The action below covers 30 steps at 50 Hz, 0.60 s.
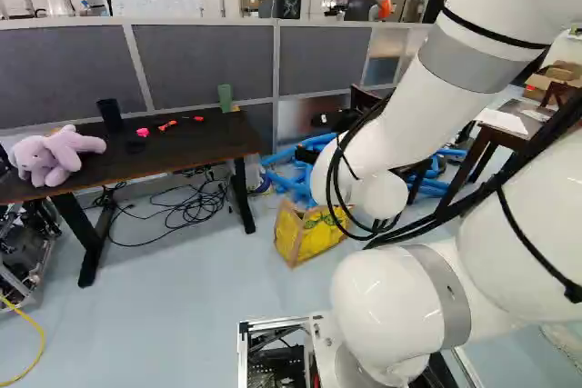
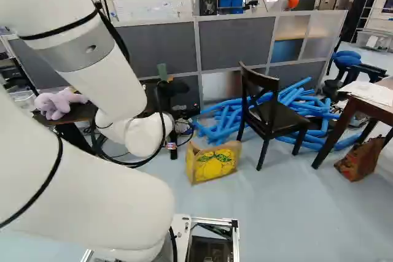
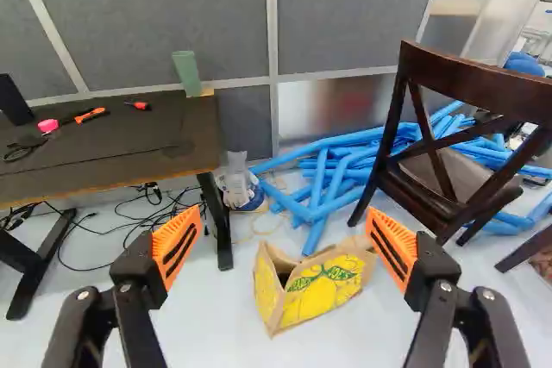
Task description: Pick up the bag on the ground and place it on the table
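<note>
Zero lifts on the scoreboard, folks! The yellow-patterned bag (image 3: 323, 286) stands on the floor (image 1: 195, 315), out at twelve o'clock from the base, and the gripper (image 3: 283, 213) has nothing in its grasp. Its orange pads (image 3: 177, 247) are spread wide, the bag ahead of them, roughly midway, touching neither.

So the count: aiming looks well along, I'd say, but grip, lift, carry and placing are all to come. Call it the opening stage!

And where's the finish line? My pick is the dark table (image 1: 195, 138) at ten to eleven o'clock, the nearer candidate, with the plush toy (image 1: 56, 154) at its nine o'clock end and the green cup (image 3: 190, 73) towards three. But look, a second table (image 2: 362, 105) waits out at two o'clock, with another paper bag (image 2: 359, 161) on the ground by its leg! The sentence doesn't say which; the arm's line favours the patterned one.

Next, by my reckoning: reach forward and down, bring the pads round the bag, squeeze, raise it above table height. Watch the chair (image 3: 466, 66) at one o'clock; a wide swing there could clip it.
</note>
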{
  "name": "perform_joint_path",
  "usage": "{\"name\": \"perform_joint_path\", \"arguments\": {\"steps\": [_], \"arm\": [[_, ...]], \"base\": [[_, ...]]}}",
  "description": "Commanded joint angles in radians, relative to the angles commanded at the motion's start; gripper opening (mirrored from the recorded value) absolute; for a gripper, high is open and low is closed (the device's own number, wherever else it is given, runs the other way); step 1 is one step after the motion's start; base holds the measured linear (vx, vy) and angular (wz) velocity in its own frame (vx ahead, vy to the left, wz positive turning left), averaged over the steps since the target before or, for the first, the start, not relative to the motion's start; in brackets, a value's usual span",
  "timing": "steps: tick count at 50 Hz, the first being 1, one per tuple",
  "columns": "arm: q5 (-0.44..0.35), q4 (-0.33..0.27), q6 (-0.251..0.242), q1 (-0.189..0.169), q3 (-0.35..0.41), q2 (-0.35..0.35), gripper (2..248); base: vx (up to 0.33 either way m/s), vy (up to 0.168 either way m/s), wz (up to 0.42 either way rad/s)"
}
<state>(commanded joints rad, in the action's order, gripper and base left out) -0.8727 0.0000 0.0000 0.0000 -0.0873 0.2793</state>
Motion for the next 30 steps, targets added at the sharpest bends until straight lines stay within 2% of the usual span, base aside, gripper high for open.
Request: {"name": "perform_joint_path", "arguments": {"steps": [8,30], "arm": [[0.0,0.0,0.0,-0.005,-0.033,-0.039,247],[0.035,0.006,0.0,-0.037,-0.132,-0.153,247]], "base": [[0.127,0.001,-0.015],[0.001,0.0,-0.001]]}}
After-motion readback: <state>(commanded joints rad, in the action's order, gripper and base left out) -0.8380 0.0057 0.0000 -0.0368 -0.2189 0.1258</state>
